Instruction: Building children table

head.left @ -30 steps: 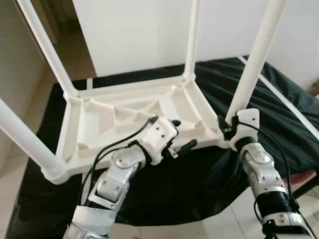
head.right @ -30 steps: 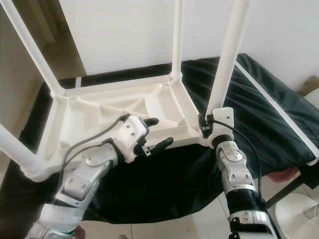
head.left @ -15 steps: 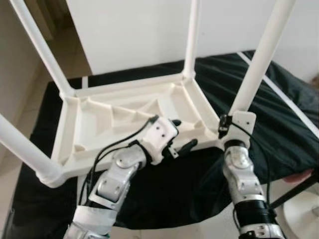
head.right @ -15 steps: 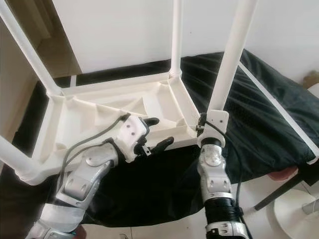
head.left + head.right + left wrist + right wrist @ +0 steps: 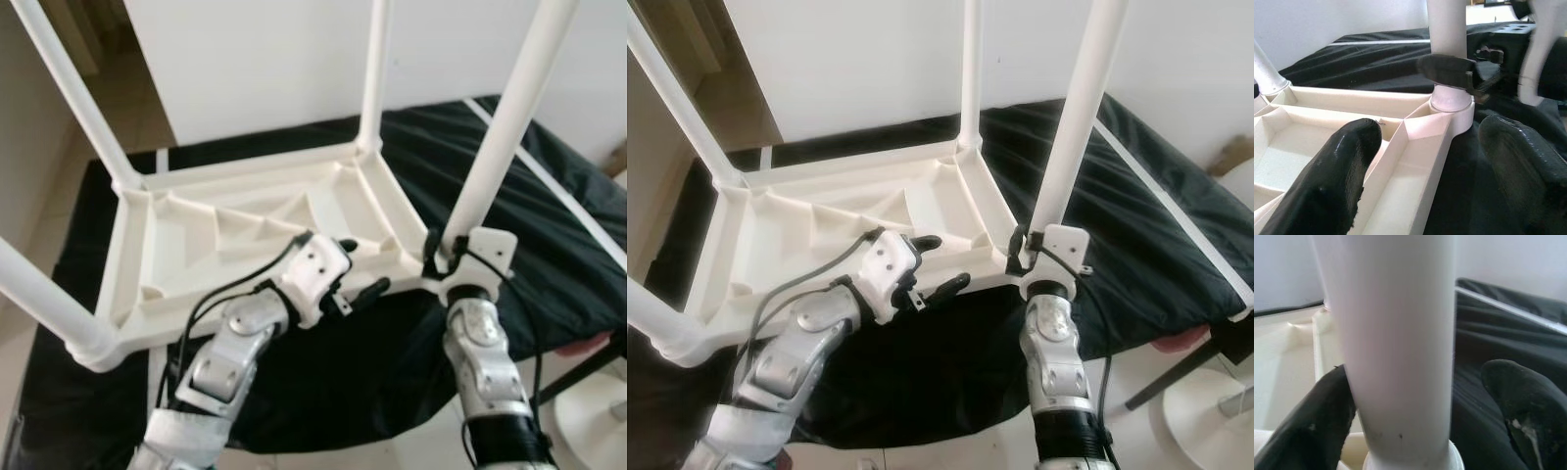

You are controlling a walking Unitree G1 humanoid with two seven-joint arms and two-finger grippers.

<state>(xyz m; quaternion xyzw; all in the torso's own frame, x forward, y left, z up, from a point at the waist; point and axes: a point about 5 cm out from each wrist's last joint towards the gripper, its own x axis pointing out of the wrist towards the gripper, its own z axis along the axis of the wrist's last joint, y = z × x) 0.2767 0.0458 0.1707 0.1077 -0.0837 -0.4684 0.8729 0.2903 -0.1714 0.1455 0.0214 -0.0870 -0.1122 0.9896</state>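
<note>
A white plastic children's table (image 5: 235,174) lies upside down on a black cloth, its legs pointing up. My left gripper (image 5: 362,264) is open at the near rim, one finger (image 5: 1347,161) over the ribbed underside and the other outside the rim. My right gripper (image 5: 443,257) is at the base of the near right leg (image 5: 500,127), where it meets the corner socket (image 5: 1452,105). In the right wrist view the leg (image 5: 1400,333) stands between the fingers: one finger (image 5: 1327,421) touches it, the other (image 5: 1518,406) stands a little apart.
The black cloth (image 5: 558,225) covers a low surface with a white strip (image 5: 549,186) running across it. The other legs (image 5: 374,69) (image 5: 73,93) (image 5: 44,294) rise at the far right, far left and near left corners. A white round base (image 5: 1215,411) sits on the floor at the right.
The camera has shifted slightly. My right forearm has swung in under the wrist, and its gripper stays at the base of the near right leg. The left gripper holds its place at the rim.
</note>
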